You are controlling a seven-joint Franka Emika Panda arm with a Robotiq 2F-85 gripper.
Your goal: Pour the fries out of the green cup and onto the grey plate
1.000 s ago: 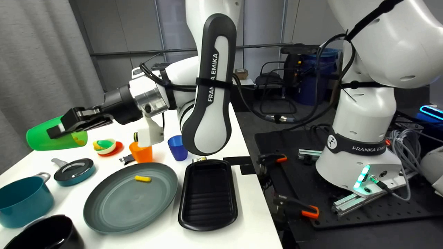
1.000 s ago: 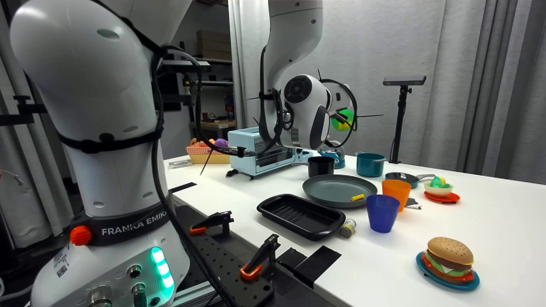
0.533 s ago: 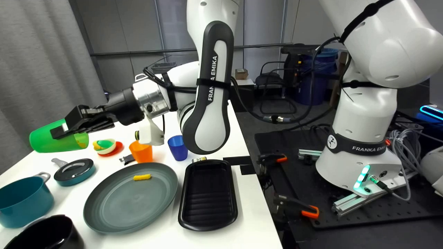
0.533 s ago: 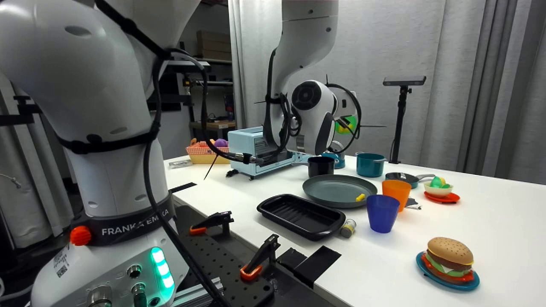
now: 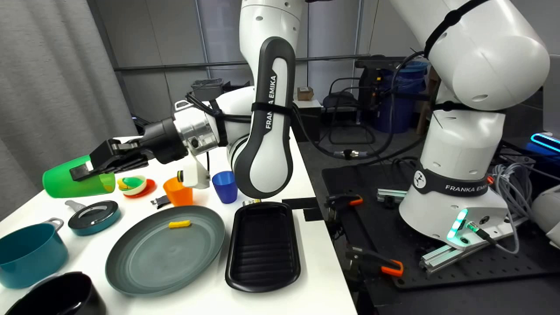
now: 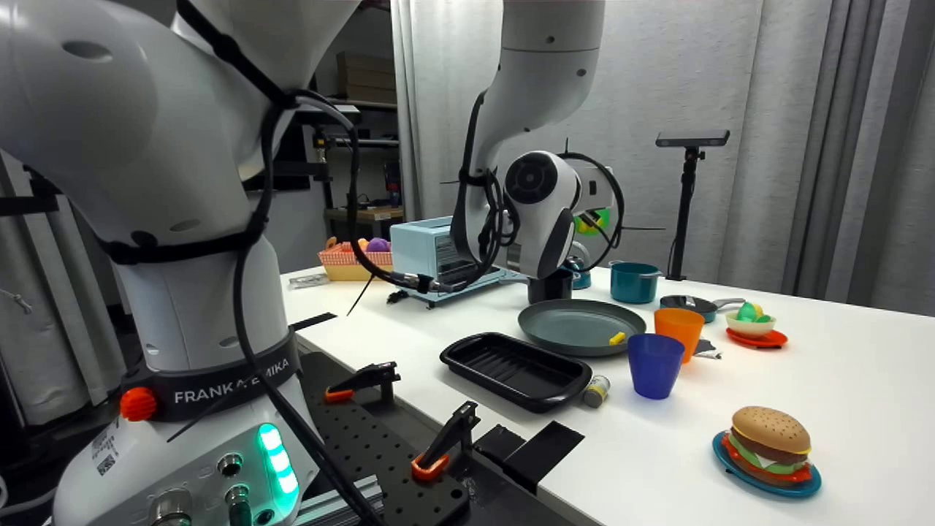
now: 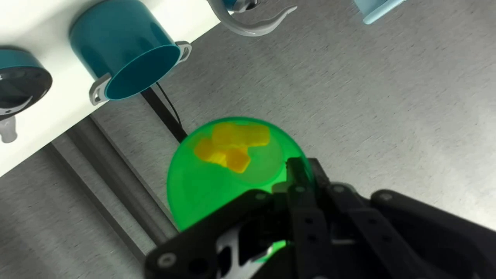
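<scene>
Several fries [image 7: 237, 135] lie in the cup [image 5: 76, 188], too overlapped to count. At far left in an exterior view, the cup is on its side in the air, long axis close to level, base toward 9 o'clock and mouth toward 3. Its wall is clamped by the gripper [image 7: 308, 166]; in the wrist view the fingers [image 7: 296, 174] pinch the mouth's edge between 2 and 3 o'clock, one seemingly inside, one outside.

From those fingers, in an exterior view, the plate [image 5: 166, 253] lies between 4 and 5 o'clock, lower and well apart. One fry [image 5: 180, 224] is on it, lying along 9 to 3, toward 1 o'clock from its middle, so I judge the pour part done. The mouth faces the right way but seems short of the plate; the next move probably calls for a shift toward 4 o'clock, then dipping the mouth toward 6.

Farther right, the arm [image 5: 269, 166] hangs from 12 o'clock, bent to point the gripper between 8 and 9.
</scene>
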